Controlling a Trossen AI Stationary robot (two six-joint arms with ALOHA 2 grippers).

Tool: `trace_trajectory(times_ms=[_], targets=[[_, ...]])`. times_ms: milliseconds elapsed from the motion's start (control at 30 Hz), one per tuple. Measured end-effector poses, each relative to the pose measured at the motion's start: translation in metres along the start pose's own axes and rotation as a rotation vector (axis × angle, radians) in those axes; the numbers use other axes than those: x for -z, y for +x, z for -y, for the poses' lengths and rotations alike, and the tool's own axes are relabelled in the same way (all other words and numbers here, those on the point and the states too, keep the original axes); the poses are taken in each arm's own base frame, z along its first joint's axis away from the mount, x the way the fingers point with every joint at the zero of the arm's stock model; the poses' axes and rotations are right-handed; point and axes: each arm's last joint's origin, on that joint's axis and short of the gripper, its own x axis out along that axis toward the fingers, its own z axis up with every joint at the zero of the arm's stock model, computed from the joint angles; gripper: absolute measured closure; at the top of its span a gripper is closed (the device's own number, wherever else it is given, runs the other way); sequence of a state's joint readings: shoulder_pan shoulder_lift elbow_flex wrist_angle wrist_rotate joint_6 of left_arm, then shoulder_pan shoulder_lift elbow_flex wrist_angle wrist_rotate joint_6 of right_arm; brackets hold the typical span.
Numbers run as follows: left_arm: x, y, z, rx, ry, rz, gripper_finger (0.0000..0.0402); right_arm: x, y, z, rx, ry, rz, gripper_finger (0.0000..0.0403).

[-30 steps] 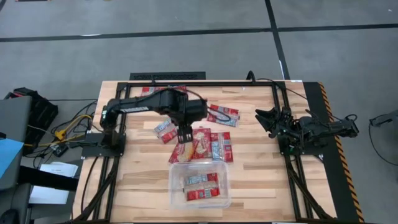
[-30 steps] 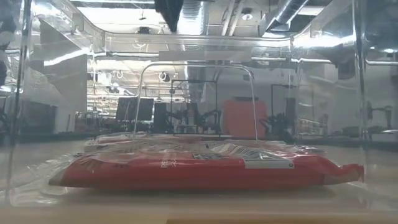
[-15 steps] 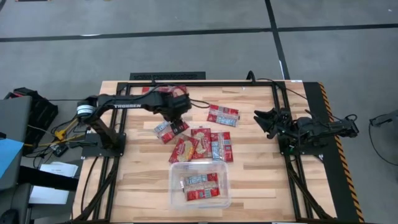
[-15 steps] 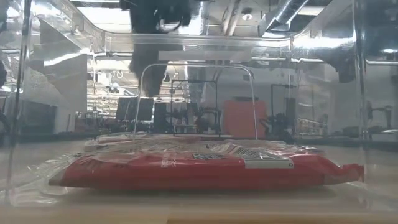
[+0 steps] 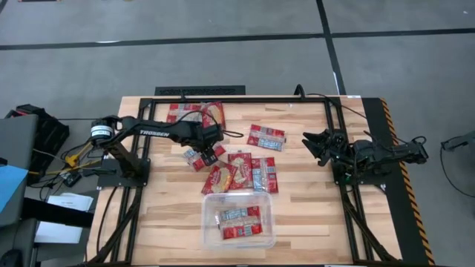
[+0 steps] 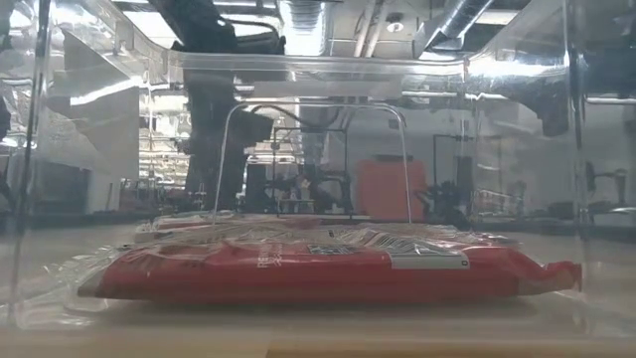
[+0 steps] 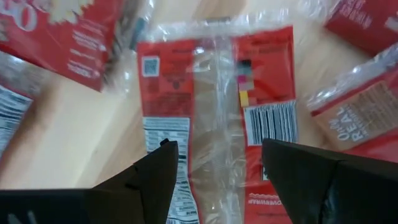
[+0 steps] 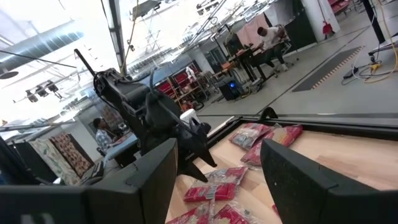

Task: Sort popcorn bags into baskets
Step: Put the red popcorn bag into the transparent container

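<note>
My left gripper [image 5: 210, 150] [image 7: 214, 168] is open and points down just above a red popcorn bag [image 5: 195, 157] lying flat, back side up, left of a cluster of bags [image 5: 243, 174]. In the left wrist view this bag [image 7: 217, 106] shows its clear seam and barcode between my two fingers; I cannot tell whether they touch it. More bags lie by the far edge [image 5: 194, 113] and at mid-table [image 5: 266, 137]. The clear bin [image 5: 211, 222] [image 6: 40, 199] stands near the near edge with red bags [image 5: 239, 221] [image 6: 318, 273] flat inside. My right gripper [image 5: 310, 141] [image 8: 217, 168] waits open at the right.
Black frame rails [image 5: 200, 90] run along the far edge and down both sides of the wooden table [image 5: 312, 215]. Bare wood lies left and right of the bin. People [image 8: 270, 34] show in the room far behind the table.
My left gripper has swung from over the cluster beside the bin's far rim toward the table's far left, and the arm has dropped lower and stretched out. It now stands over the single bag left of the cluster. The bags have stayed where they were.
</note>
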State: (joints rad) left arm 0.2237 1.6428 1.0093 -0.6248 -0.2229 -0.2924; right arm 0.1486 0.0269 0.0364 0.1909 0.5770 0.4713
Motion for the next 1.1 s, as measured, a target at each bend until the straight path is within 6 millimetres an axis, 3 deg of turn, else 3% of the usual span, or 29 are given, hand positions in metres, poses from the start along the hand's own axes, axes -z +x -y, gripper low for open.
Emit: trace_trajectory(times_ms=[167, 267, 367, 533, 633, 833, 1100], targets=[[0.013, 0.013, -0.001, -0.005, 0.000, -0.019, 0.0183, 0.000, 0.000, 0.000, 0.001, 0.000, -0.001, 0.0148], [0.019, 0.021, -0.001, -0.007, 0.006, -0.043, 0.0207, 0.000, 0.000, 0.000, 0.001, -0.001, -0.001, 0.0148], [0.024, 0.029, 0.000, 0.004, -0.003, -0.082, 0.0258, 0.000, 0.000, 0.000, 0.001, -0.001, -0.002, 0.0148], [0.025, 0.036, 0.003, 0.053, -0.008, -0.113, 0.0381, 0.000, 0.000, 0.000, 0.004, 0.003, 0.005, 0.0148], [0.025, 0.036, 0.003, 0.053, -0.011, -0.117, 0.0394, 0.000, 0.000, 0.000, 0.003, 0.004, 0.005, 0.0148], [0.019, 0.017, 0.002, 0.062, -0.006, -0.132, 0.0401, 0.000, 0.000, 0.000, 0.005, 0.034, 0.002, 0.0148], [0.003, -0.034, 0.002, 0.057, 0.015, -0.080, 0.0401, 0.000, 0.000, 0.000, 0.008, 0.034, 0.001, 0.0148]])
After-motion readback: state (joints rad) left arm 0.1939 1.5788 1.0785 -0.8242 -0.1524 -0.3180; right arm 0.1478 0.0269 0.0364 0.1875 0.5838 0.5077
